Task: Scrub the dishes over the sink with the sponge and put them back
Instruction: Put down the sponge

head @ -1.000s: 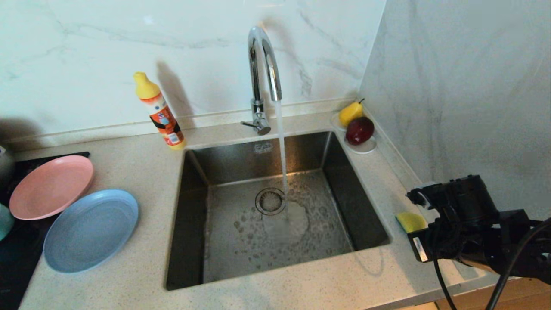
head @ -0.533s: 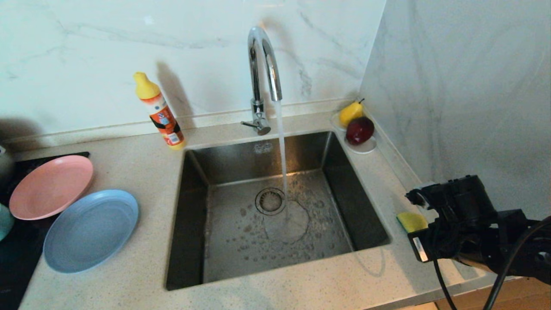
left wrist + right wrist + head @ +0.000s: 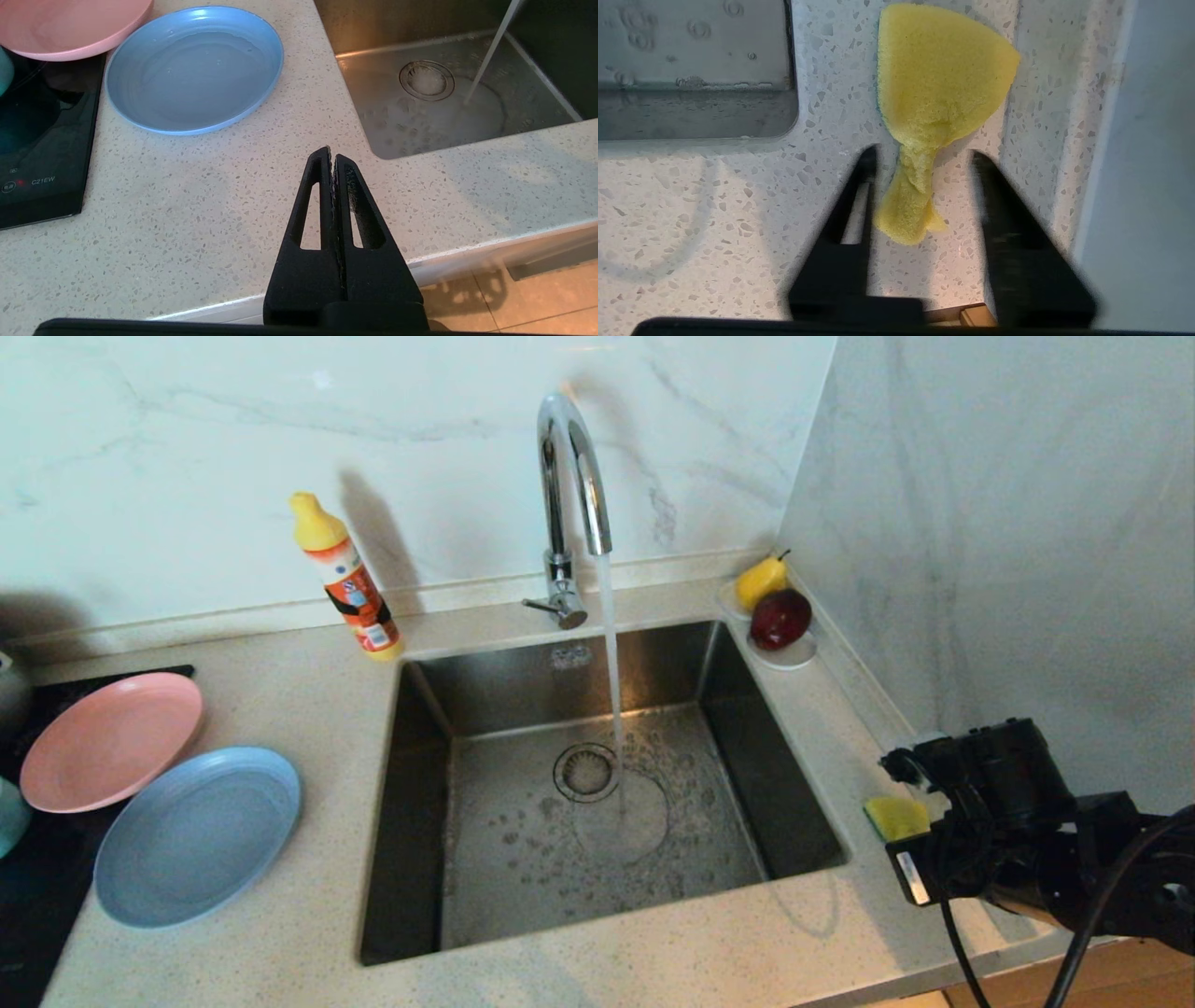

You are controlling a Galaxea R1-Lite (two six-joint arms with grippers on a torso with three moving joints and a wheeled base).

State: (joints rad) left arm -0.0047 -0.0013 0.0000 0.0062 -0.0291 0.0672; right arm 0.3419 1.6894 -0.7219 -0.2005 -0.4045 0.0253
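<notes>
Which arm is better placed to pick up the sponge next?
Right. Its claw stands open around the sponge on the counter right of the sink; the left claw is shut, across the sink.

Teal bowl [image 3: 7,817] cut off at the head view's left edge; right hand [image 3: 920,803] hides most of the sponge [image 3: 894,816] there.

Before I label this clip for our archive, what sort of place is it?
Most likely a home kitchen: a steel sink with a running tap set in a speckled counter, and a cooktop beside it.
</notes>
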